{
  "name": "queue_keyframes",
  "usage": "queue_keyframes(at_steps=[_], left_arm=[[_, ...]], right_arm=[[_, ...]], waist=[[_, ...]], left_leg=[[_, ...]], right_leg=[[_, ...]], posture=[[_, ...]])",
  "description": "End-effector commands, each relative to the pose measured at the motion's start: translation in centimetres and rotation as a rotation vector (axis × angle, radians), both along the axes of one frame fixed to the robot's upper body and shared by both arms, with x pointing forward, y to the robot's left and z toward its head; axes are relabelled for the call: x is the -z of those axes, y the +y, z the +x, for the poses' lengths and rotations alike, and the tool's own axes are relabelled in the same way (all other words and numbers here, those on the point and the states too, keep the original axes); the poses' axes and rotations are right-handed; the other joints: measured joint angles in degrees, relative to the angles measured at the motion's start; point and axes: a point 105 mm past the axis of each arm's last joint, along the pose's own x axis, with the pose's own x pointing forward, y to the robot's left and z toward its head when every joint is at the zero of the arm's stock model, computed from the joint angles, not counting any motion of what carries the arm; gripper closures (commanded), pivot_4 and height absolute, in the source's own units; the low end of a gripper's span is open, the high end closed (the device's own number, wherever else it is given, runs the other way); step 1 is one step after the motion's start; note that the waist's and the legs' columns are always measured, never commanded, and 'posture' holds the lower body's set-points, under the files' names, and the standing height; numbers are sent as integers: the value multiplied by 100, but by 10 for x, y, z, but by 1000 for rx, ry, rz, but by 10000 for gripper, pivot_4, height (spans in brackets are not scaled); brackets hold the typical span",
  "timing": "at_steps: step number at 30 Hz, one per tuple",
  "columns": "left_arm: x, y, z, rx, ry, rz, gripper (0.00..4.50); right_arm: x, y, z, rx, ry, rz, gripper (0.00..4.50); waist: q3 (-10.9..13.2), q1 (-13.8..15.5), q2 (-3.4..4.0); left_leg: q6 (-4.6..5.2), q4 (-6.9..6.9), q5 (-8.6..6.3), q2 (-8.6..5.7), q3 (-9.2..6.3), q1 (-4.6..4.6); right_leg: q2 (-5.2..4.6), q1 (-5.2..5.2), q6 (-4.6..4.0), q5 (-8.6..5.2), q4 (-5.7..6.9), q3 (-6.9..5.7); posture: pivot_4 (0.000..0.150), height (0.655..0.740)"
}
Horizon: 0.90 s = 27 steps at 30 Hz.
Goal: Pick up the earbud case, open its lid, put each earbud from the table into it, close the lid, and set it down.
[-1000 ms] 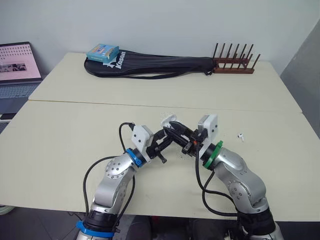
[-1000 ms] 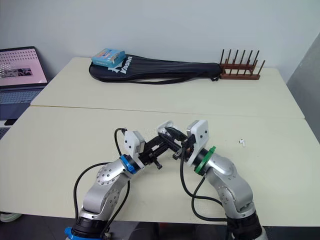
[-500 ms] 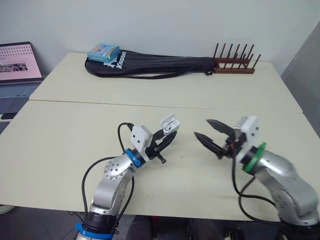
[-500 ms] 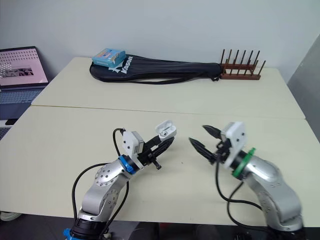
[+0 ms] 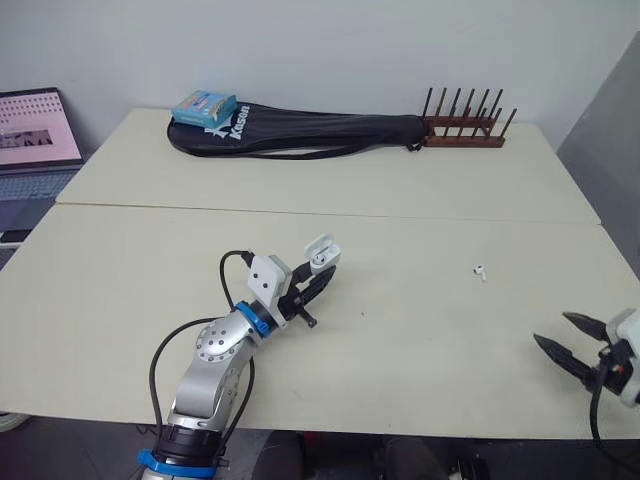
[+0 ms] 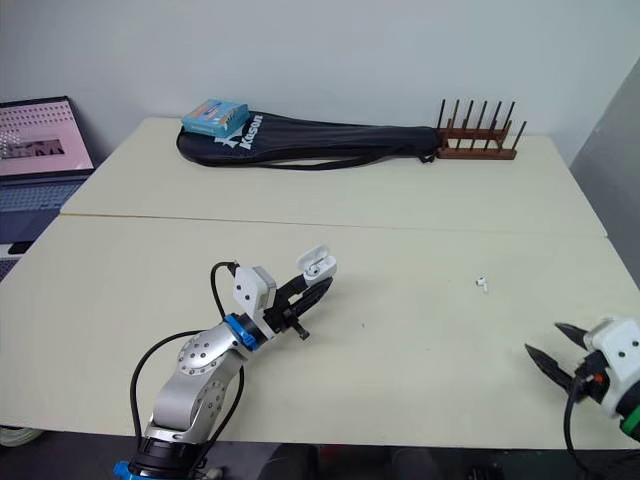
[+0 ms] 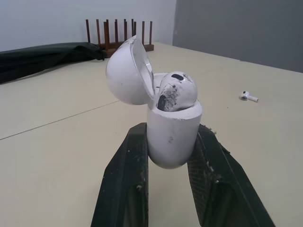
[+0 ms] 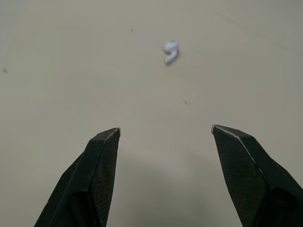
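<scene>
My left gripper (image 5: 316,283) is shut on the white earbud case (image 7: 172,133), held just above the table's middle with its lid (image 7: 128,73) open. One earbud (image 7: 176,92) sits inside the case. A second white earbud (image 5: 480,271) lies on the table to the right, also seen ahead of my right fingers as the loose earbud (image 8: 170,51). My right gripper (image 5: 562,339) hangs open near the table's front right edge, well short of that earbud, with nothing between its fingers.
A black racket bag (image 5: 300,133) with a blue box (image 5: 204,105) on it lies along the far table. A wooden peg rack (image 5: 465,128) stands at the back right. A laptop (image 5: 35,130) sits off to the far left.
My right gripper has pulled away from the case, swinging far right and toward the front edge, and stands open. The left gripper keeps the open case, shifted slightly left.
</scene>
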Motion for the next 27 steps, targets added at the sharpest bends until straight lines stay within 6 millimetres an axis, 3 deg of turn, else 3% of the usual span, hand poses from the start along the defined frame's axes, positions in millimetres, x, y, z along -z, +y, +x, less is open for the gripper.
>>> queue_keyframes(at_steps=[1,3,8,15,21,27], left_arm=[[-10,-3,-4,6,-48,-16,37458],[-9,-3,-5,5,-45,-15,37458],[-9,-2,-5,4,-45,-11,37458],[-8,-4,-4,11,-45,0,37458],[-8,-7,-4,20,-44,6,37458],[-8,-9,-5,21,-43,7,37458]], right_arm=[[-1,-18,-8,64,-14,-11,6655],[3,-23,-9,88,-8,-10,306],[4,-21,2,121,-35,15,0],[-1,19,65,119,-134,91,0],[4,45,115,133,-117,149,0],[10,40,143,196,-114,170,0]], waist=[[0,0,0],[0,0,0],[-2,-3,3],[-6,-11,11],[-7,21,12],[-8,47,15]], left_leg=[[0,0,0,0,0,0],[0,0,0,0,1,1],[0,0,0,0,4,1],[-1,3,1,2,5,4],[-1,3,1,-2,-2,-4],[-1,2,1,-3,-4,-7]], right_leg=[[0,0,0,0,0,1],[0,0,1,0,0,2],[0,0,2,-1,0,5],[2,2,-4,2,2,6],[-2,-1,-6,4,1,-1],[-3,-5,-7,4,3,-4]], posture=[[1500,6925],[1500,6925],[1500,6925],[1500,6925],[1500,6925],[1500,6925]])
